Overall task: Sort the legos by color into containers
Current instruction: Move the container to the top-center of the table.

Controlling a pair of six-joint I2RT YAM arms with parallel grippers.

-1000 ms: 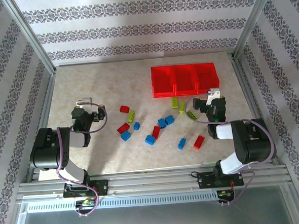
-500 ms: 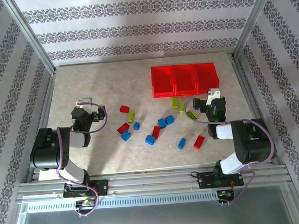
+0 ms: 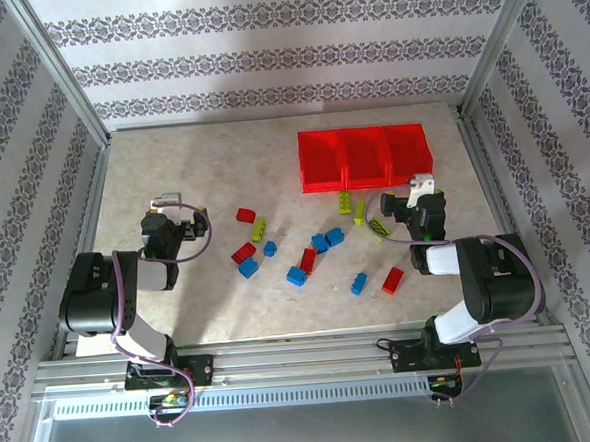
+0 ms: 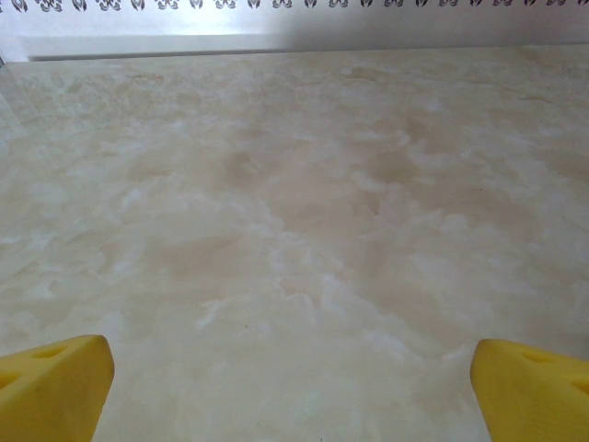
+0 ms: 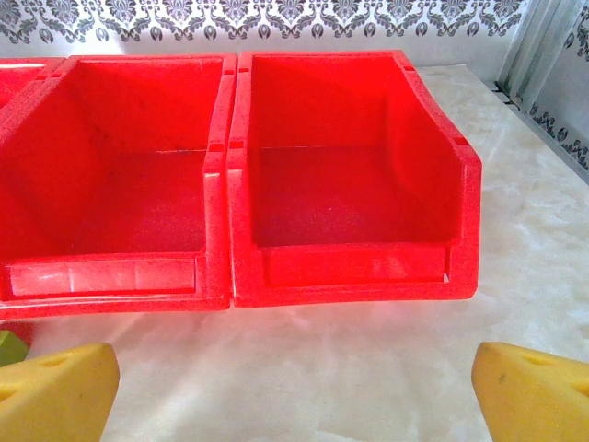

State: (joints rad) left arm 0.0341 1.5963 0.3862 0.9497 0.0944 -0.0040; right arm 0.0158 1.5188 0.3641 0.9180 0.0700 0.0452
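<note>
The legos lie scattered across the middle of the table in red (image 3: pixel 243 252), blue (image 3: pixel 296 276) and yellow-green (image 3: pixel 258 228). The containers (image 3: pixel 344 164) are three joined red bins at the back right. The two bins (image 5: pixel 230 184) in the right wrist view hold nothing. My left gripper (image 3: pixel 169 211) stands open over bare table left of the bricks, its yellow fingertips (image 4: pixel 55 378) wide apart. My right gripper (image 3: pixel 420 191) is open just in front of the right-hand bin, with nothing between its fingertips (image 5: pixel 534 391). A yellow-green brick (image 5: pixel 11 348) peeks in at its left.
Metal frame posts (image 3: pixel 60 70) and patterned walls enclose the table on three sides. A rail (image 3: pixel 303 359) carrying both arm bases runs along the near edge. Bare marble-look tabletop (image 3: pixel 201 162) stretches left of the bins.
</note>
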